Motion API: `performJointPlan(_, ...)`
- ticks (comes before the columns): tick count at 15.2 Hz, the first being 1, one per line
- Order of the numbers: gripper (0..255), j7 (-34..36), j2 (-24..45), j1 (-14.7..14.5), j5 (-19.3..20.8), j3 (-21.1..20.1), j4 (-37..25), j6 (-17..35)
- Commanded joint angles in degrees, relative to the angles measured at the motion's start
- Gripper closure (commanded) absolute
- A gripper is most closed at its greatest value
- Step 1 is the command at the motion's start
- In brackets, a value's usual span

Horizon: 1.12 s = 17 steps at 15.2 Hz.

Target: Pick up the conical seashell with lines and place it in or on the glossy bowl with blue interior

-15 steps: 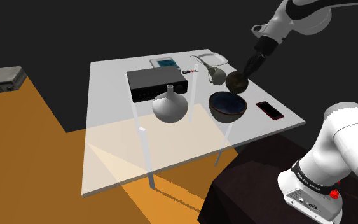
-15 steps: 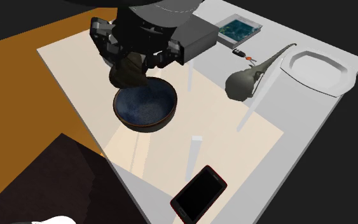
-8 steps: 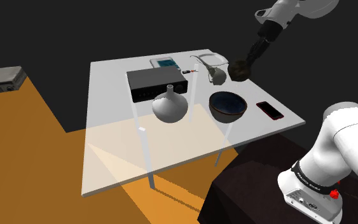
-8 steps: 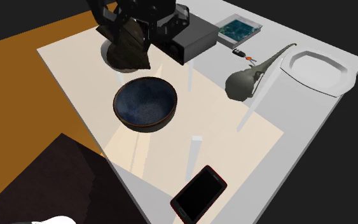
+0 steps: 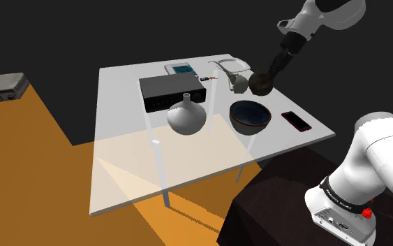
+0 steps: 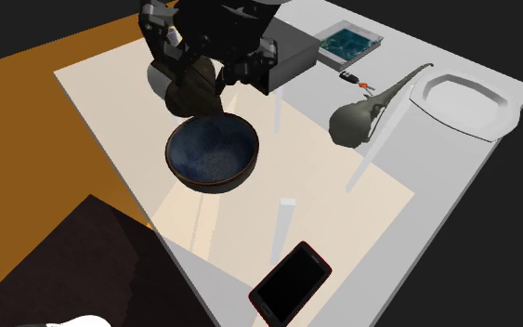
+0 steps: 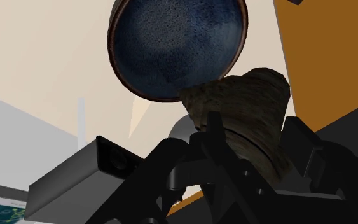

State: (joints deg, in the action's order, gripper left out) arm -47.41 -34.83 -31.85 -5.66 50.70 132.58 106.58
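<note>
The gripper (image 6: 197, 72) is closing on the brown ribbed shell (image 6: 191, 93) and is holding it in the air, well above the table (image 6: 343, 214). In the wrist view the fingers are clasping the shell's narrower part, and its wide end is sticking out past them toward the bowl (image 7: 177, 48).

The shell is hanging near the bowl's rim, not over the middle. In the second exterior view it is lying over the edge on the side of the black box (image 6: 287, 51); in the shoulder view it is showing above and behind the bowl (image 5: 250, 116).

From here, I think, these things could go wrong:

- If the gripper is opening now, the shell is probably hitting the rim and rolling away on the table — maybe against the box.
- The height looks big, so a dropped shell could be bouncing out of the glossy bowl, or tipping it.
- The shell is conical, and the fingers are pressing on a sloped surface; during a fast move it could be slipping out of the grip.
- While descending, a finger could be striking the rim and pushing the bowl toward the phone (image 6: 290, 283).
</note>
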Motion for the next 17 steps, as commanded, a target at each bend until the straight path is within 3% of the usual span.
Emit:
performJointPlan(1,255,-0.7,0.4,-0.2,0.0,0.7,1.0,1.3)
performJointPlan(13,255,-5.5,3.3,-2.0,-0.6,5.5,7.2,9.6)
performJointPlan(17,255,-5.7,3.5,-2.1,-0.7,5.8,7.4,9.9)
